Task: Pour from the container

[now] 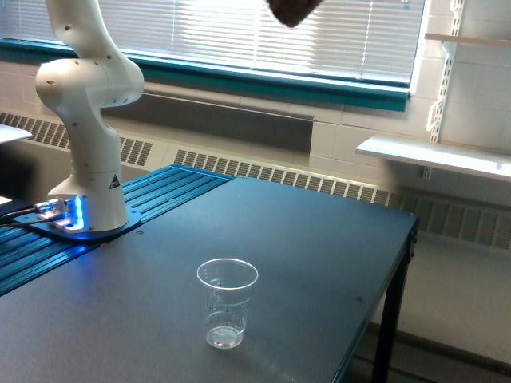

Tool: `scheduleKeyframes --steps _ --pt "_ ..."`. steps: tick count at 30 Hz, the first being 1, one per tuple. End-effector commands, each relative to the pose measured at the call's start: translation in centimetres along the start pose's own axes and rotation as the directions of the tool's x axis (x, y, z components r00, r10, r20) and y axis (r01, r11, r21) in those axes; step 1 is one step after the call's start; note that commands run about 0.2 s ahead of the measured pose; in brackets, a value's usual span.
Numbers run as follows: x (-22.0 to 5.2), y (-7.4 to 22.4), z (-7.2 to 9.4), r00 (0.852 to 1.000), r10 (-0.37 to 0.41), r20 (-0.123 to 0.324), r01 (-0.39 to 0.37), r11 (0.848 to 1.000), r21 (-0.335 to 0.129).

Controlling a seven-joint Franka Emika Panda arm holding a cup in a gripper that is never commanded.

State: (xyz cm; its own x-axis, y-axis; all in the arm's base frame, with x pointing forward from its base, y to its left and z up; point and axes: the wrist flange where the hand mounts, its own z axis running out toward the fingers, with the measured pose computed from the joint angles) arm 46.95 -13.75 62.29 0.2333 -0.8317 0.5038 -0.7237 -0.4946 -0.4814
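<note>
exterior view: white robot arm (88, 104) base stands on the blue ribbed strip (160, 191) at the view's left, blue light at its foot. clear cup (227, 302) with printed marks stands upright on the dark table (319, 255), near the front edge, well apart from the arm base. a dark brownish shape (292, 9) pokes in at the top edge, high above the cup, against the window blinds (263, 32); it is the container's bottom, with brown contents. gripper is out of frame, so finger state can't be told. the rest of the wide clear container is not visible anywhere. white shelf (435, 155) on the wall at the view's right.
</note>
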Motion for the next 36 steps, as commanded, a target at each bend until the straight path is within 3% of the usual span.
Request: scheduleKeyframes --steps 1,18,36 --pt "-0.2 1.6 -0.8 0.997 0.075 -0.019 -0.076 0.997 -0.026" --pt "-2.0 4.0 -0.1 0.996 0.077 -0.035 -0.082 0.986 -0.143" --pt "-3.3 6.0 2.0 0.994 0.101 -0.041 -0.108 0.965 -0.239"
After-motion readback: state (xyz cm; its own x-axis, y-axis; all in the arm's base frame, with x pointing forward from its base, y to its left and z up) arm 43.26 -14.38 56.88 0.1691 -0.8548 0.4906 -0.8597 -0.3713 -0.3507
